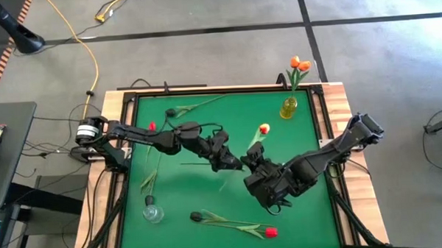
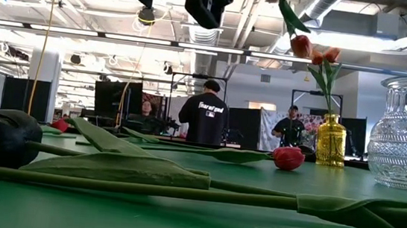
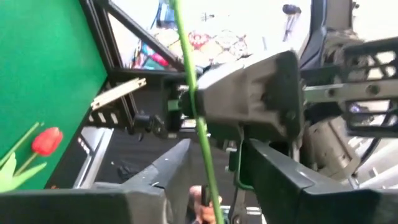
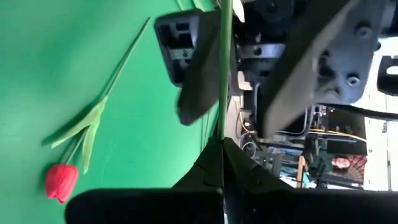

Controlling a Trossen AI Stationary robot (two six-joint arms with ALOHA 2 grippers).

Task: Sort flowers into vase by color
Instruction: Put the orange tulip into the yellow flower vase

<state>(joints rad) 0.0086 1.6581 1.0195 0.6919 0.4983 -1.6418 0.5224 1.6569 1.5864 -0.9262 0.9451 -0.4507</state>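
Note:
I hold one tulip with a red and yellow head (image 1: 263,128) above the table's middle, its thin green stem (image 4: 224,74) slanting up to my right gripper (image 4: 222,142), which is shut on it. My left gripper (image 3: 214,149) is open, a finger on either side of the same stem (image 3: 200,124), apart from it. A small yellow vase (image 1: 288,107) at the far right holds two orange tulips (image 1: 300,62). An empty-looking clear glass vase (image 1: 152,211) stands near the left corner. Other tulips lie flat on the green mat. My right gripper pinches the tulip's stem (image 4: 219,132) between its two shut fingers, some way above the head, with the fingers across the stem. The flower is lifted clear of the table and tilted, its head down and toward the far edge.
A dark tulip (image 1: 197,215) and a red tulip (image 1: 269,231) lie crossed near the near edge. Another dark tulip (image 1: 173,111) lies at the far left, and a red one (image 1: 152,127) lies under my left arm. People stand in the room beyond the table.

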